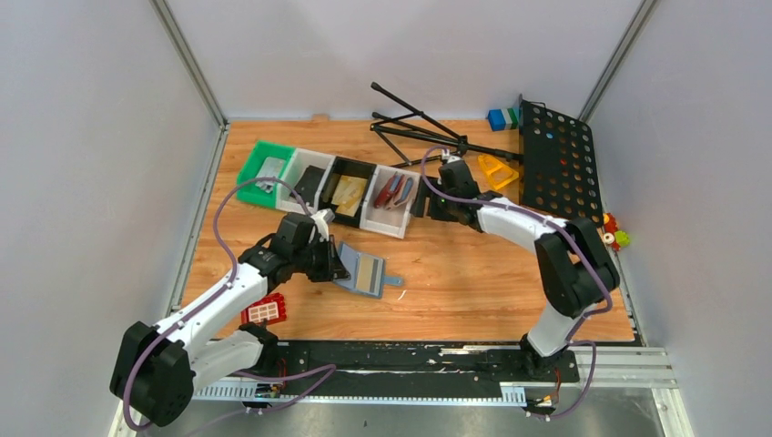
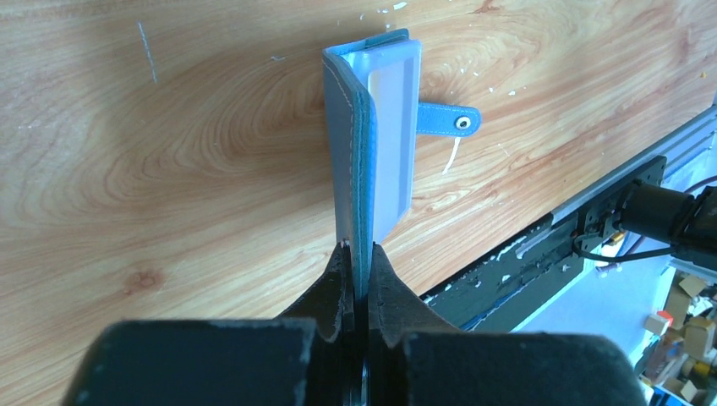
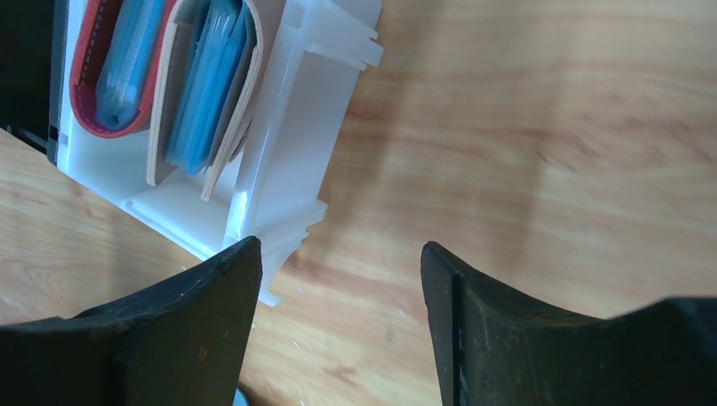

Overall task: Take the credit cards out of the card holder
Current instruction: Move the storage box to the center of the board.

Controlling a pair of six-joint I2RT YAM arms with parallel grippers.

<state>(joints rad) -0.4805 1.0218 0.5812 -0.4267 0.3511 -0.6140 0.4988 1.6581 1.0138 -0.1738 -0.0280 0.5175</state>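
Card extraction: left gripper clamps card holder flap; right gripper stands open.
Hold flap steady; draw tan credit card out along its slot.

The bench is smooth wood with clear grain and a soft sheen. The card holder looks like soft matt fabric or faux leather with a stitched edge and a paler, smoother lining. The jaws of the left gripper gripping the card holder are scuffed matt black plastic. The white bin is glossy moulded plastic.
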